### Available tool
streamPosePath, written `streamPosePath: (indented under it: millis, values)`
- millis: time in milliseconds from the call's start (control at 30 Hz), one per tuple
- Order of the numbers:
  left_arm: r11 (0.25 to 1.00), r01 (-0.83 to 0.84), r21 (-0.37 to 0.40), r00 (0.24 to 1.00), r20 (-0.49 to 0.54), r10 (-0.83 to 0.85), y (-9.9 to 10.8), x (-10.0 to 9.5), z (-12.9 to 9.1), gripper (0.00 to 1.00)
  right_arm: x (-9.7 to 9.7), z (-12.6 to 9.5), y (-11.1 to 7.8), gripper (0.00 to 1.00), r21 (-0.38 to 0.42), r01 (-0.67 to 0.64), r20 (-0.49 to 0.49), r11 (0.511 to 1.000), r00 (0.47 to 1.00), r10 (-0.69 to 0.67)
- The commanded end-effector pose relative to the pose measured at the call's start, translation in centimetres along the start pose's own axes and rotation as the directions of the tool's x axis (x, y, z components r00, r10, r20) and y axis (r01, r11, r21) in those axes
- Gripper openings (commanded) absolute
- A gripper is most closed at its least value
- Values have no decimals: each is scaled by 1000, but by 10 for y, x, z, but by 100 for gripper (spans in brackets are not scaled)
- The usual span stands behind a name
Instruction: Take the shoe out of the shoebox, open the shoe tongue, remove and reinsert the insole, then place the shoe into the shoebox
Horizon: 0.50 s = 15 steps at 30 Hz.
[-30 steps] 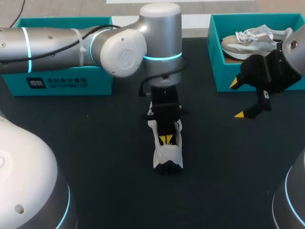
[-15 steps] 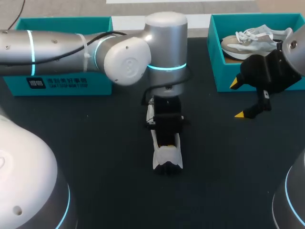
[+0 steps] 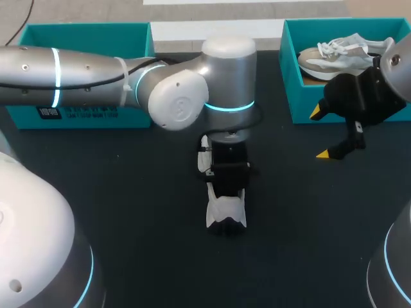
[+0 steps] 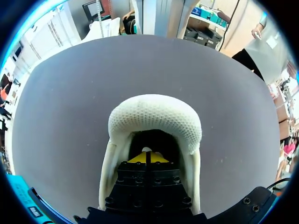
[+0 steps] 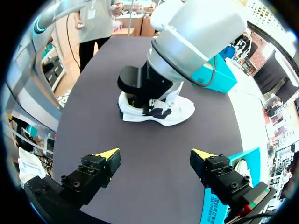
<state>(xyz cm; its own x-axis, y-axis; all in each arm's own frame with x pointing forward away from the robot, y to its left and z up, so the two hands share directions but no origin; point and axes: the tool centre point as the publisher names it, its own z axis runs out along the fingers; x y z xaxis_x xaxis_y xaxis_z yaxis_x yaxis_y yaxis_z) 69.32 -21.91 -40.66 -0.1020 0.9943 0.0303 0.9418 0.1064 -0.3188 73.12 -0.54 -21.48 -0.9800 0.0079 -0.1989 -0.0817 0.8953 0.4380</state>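
Left arm: comes in from the left and reaches to the table's middle, wrist straight above the shoe [image 3: 226, 210].
Left gripper [image 4: 146, 157]: pushed down into the shoe's opening. In my left wrist view the two yellow tips sit pressed together, just a seam between them. I can't tell if anything thin is pinched there.
Shoe: white, standing on its sole on the dark table [image 3: 128, 218], mid-table, well apart from both boxes. Its padded knit edge arcs just ahead of the left tips, and the side walls run along either side of the fingers.
Right gripper [image 3: 321, 133]: jaws wide apart, holding nothing. It hovers over the table just in front of the right shoebox [image 3: 287, 70]. From my right wrist view, the shoe [image 5: 173, 109] and the left gripper [image 5: 140, 95] are ahead of it, well clear.
Right shoebox: teal, open, at the table's far right, with a second shoe [image 3: 343, 54] lying inside, pale with white laces.
Left box [image 3: 83, 112]: teal, far left, partly behind the left arm. I can't see its inside.
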Motion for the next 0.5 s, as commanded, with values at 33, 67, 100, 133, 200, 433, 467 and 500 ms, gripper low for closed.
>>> streamPosePath:
  millis: [33,67,100,133,200,433,467,500]
  values:
    - [1000,9,-18,1000,21,-9,5,1,1,0,0,1,1,100,5,-1,0,1000,1000,1]
    - [1000,9,-19,1000,29,-8,6,2,-4,0,0,1,1,100,5,-1,0,1000,1000,1]
    - [1000,7,-13,999,39,-7,5,4,-10,0,0,1,1,100,5,-1,0,1000,1000,1]
    - [1000,5,-17,998,55,-4,4,5,-15,0,0,1,1,100,5,-1,0,1000,1000,1]
    - [1000,-4,-16,997,71,5,2,7,-23,0,0,1,1,100,5,-1,0,1000,1000,1]
    - [998,-59,-35,993,99,63,-8,-3,-24,0,0,1,1,100,5,-1,0,1000,1000,1]
    - [997,-64,-42,993,101,68,-9,-6,-21,0,0,1,1,100,5,-1,0,1000,1000,1]
    - [997,-69,-41,993,97,72,-10,-9,-19,0,0,1,1,100,5,-1,0,1000,1000,1]
